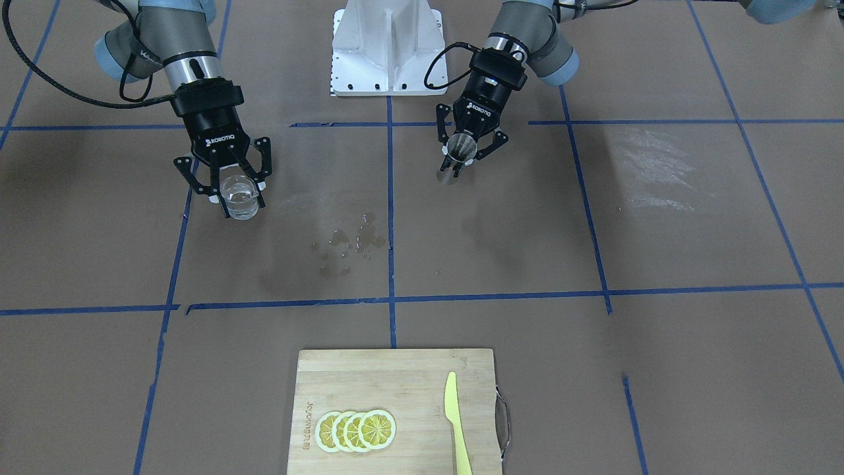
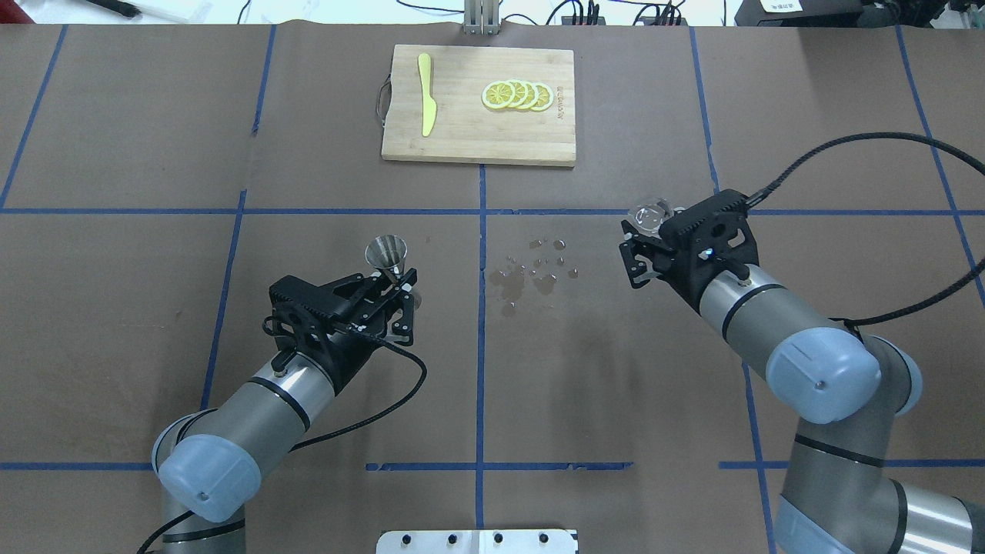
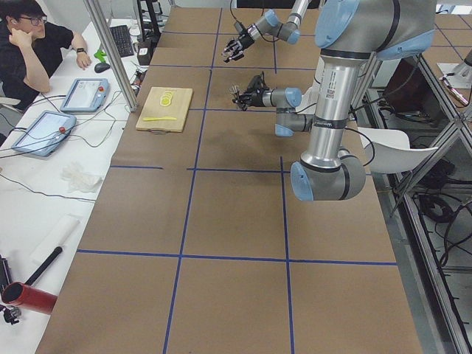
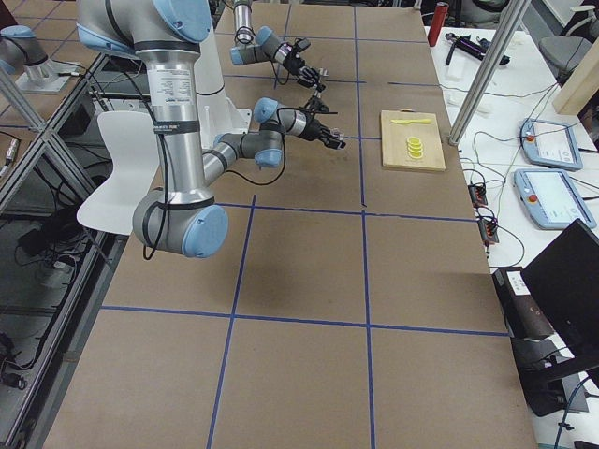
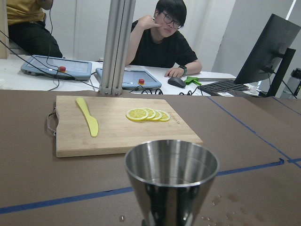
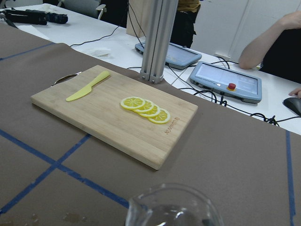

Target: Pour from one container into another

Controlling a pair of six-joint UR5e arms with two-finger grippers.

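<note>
A small clear glass cup (image 1: pixel 239 195) (image 2: pixel 651 213) is held upright above the table, and my right gripper (image 1: pixel 232 191) (image 2: pixel 648 240) is shut on it; its rim (image 6: pixel 171 207) fills the bottom of the right wrist view. The silver hourglass jigger (image 1: pixel 457 156) (image 2: pixel 388 257) is also held off the table, upright, with my left gripper (image 1: pixel 467 150) (image 2: pixel 395 286) shut on its waist. Its open top cone (image 5: pixel 171 181) looms in the left wrist view. The two vessels are far apart, on either side of the table's middle line.
Spilled drops (image 1: pixel 348 243) (image 2: pixel 535 269) wet the brown paper between the arms. A bamboo cutting board (image 1: pixel 369 369) (image 2: pixel 462 138) at the far edge carries lemon slices (image 1: pixel 356 430) and a yellow knife (image 1: pixel 455 422). A seated person (image 5: pixel 164 42) and tablets (image 6: pixel 225 81) are beyond the table.
</note>
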